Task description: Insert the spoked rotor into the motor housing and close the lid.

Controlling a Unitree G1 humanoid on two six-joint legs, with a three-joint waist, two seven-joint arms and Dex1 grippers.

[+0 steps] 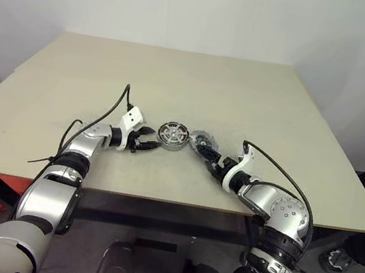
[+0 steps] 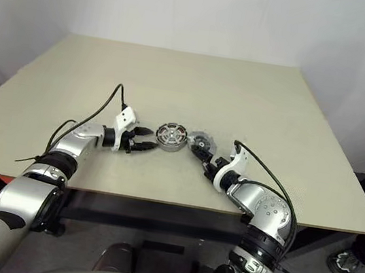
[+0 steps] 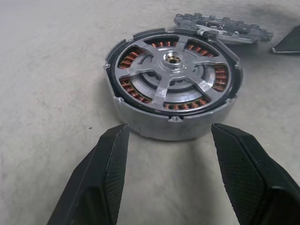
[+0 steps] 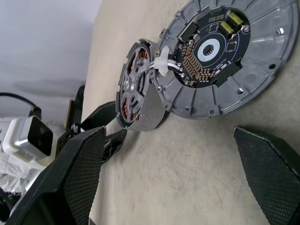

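The round silver motor housing (image 3: pixel 172 96) with its ring of copper windings lies near the tabletop's (image 1: pixel 177 81) front edge, about midway along it, and the silver spoked rotor (image 3: pixel 174 80) already appears seated inside. The grey notched lid (image 4: pixel 220 56), circuit board facing up, lies tilted against the housing, tied to it by a short white lead.

The likely risk: flipping the lid could tug that lead and drag the housing, or seat the lid crooked.

The left tool (image 3: pixel 171 154) has its fingers apart, empty, just short of the housing. The right tool (image 4: pixel 178 173) is spread wide, empty, just beside the lid.
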